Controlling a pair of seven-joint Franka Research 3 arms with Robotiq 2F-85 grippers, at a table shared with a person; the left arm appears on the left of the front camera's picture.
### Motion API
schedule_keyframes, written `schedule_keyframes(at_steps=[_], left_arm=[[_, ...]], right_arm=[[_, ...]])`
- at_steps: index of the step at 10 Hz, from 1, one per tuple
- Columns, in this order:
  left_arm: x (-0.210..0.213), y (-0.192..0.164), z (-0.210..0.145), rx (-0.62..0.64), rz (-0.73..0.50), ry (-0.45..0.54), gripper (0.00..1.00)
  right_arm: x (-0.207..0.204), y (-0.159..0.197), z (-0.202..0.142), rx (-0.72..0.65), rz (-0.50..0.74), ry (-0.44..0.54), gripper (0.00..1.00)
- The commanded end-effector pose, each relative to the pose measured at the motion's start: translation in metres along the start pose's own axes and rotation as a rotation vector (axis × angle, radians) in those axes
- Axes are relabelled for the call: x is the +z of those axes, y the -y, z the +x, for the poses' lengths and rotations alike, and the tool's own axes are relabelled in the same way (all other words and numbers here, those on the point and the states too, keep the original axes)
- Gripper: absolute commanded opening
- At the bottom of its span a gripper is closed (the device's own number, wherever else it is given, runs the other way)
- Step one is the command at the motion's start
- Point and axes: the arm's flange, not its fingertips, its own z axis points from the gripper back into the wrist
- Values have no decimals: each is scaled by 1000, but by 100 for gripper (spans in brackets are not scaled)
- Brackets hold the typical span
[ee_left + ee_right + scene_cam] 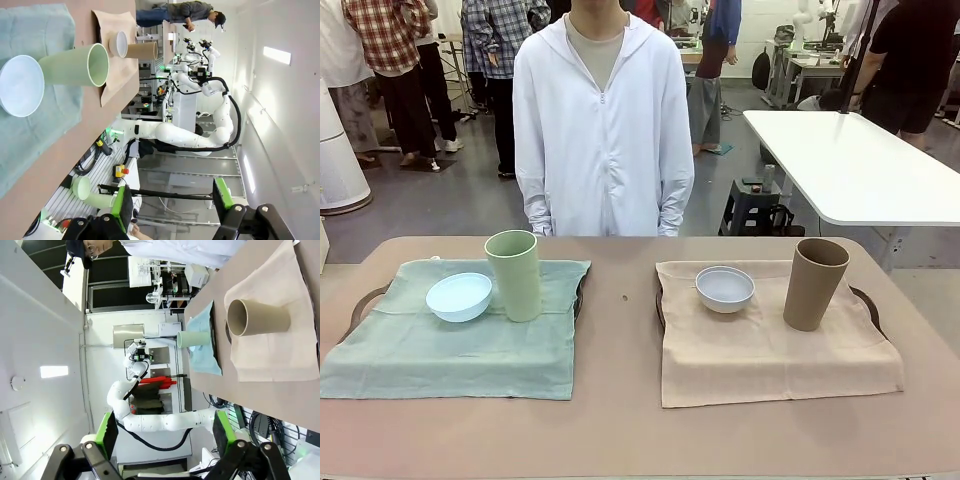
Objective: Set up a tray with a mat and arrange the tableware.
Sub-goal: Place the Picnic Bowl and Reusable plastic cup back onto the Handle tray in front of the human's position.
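Both grippers, left (172, 205) and right (162, 432), were seen spread apart, empty. Light blue bowl (459, 297) and pale green tumbler (514, 275) were set on the green cloth mat (450, 350); white bowl (725, 288) and tan-brown tumbler (814, 283) on the beige mat (770, 355).

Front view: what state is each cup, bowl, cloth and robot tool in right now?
Pale green tumbler: upright, on green mat.
Light blue bowl: upright, empty, beside it.
Green mat: spread over tray.
Tan tumbler: upright, on beige mat.
White bowl: upright, empty.
Beige mat: spread.
Left tool: open.
Right tool: open.
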Motion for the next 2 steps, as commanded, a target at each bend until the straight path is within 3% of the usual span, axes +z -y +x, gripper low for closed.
schedule_keyframes(at_steps=[1, 2], left_arm=[[1, 0, -1, -6, -2, 4, 85], [1, 0, -1, -6, -2, 4, 85]], right_arm=[[1, -2, -2, 13, 13, -4, 100], [1, -2, -2, 13, 13, -4, 100]])
